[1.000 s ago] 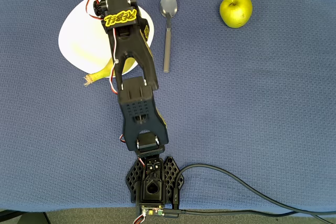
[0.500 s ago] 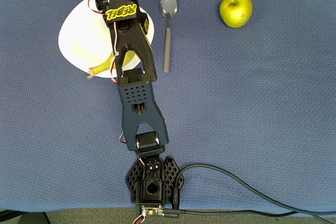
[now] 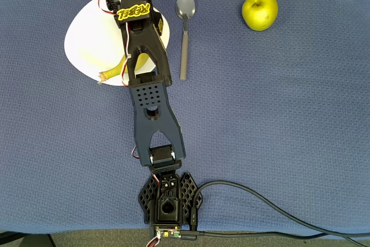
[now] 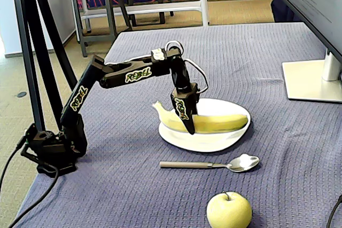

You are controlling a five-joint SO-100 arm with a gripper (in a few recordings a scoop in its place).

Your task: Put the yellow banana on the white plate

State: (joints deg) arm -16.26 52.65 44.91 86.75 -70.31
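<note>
Blue-cloth table [image 4: 299,148]: your banana [image 4: 219,123] lay across the plate [image 4: 206,143], stem end overhanging the rim. Jaws [image 4: 188,123] looked clamped on it; release and retreat were left.

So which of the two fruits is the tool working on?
The yellow banana, the long curved one lying on the white plate right under the tool. The round green apple sits apart, beyond the spoon.
</note>
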